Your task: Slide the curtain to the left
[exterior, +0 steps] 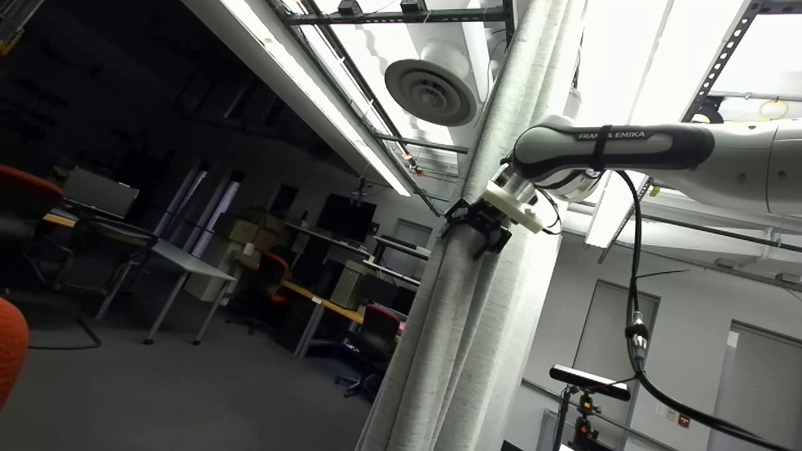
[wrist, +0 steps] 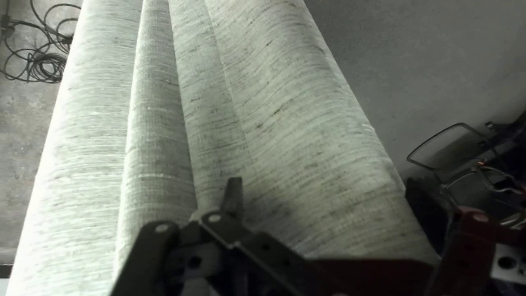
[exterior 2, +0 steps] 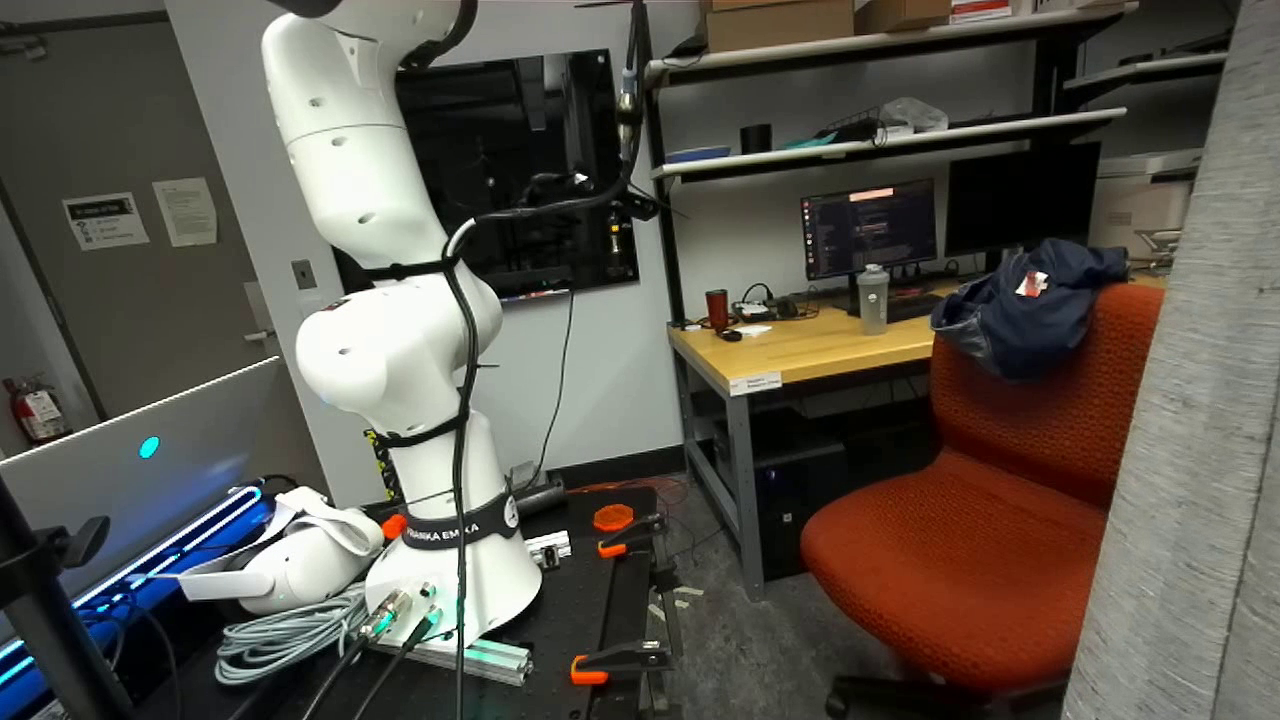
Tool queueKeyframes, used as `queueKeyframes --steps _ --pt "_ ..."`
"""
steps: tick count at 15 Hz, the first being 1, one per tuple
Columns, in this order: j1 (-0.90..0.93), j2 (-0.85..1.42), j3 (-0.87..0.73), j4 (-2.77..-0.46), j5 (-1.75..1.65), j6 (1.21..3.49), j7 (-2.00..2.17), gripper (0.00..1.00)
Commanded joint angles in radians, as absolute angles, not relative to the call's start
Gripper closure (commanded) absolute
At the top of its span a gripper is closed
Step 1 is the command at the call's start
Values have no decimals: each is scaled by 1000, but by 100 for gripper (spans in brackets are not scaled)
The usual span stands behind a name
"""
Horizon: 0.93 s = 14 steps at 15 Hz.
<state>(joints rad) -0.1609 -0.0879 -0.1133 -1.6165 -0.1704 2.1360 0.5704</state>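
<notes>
The curtain (exterior: pixel 470 300) is the biggest thing here. It shows in both exterior views, slanting from the upper right of the frame down to the bottom edge, and fills much of the left and middle of the wrist view. It looks soft and limp, so it should pull sideways lightly at first, then drag more as it bunches up. The coarse weave is probably neither slippery nor fragile, though hard corners might snag it, and a thick roll seems a safer hold than a single layer.

The outer fold (wrist: pixel 312 164), broad and right of centre in the wrist view, suits that: it lies between the fingers (wrist: pixel 233 199), which are spread wide and appear to straddle it. One tip overlaps the crease at bottom centre; its partner stands past the curtain's edge at lower right. How firmly either touches, I cannot tell.
</notes>
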Motion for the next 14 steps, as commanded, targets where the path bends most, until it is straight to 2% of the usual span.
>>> queueKeyframes --steps 1,5,14 --pt "-170 -87 -120 -1628 -212 2096 570 0" --pt "-180 -82 -127 -1638 -261 2101 594 0" --pt "-183 -99 -112 -1707 -318 2579 748 0"
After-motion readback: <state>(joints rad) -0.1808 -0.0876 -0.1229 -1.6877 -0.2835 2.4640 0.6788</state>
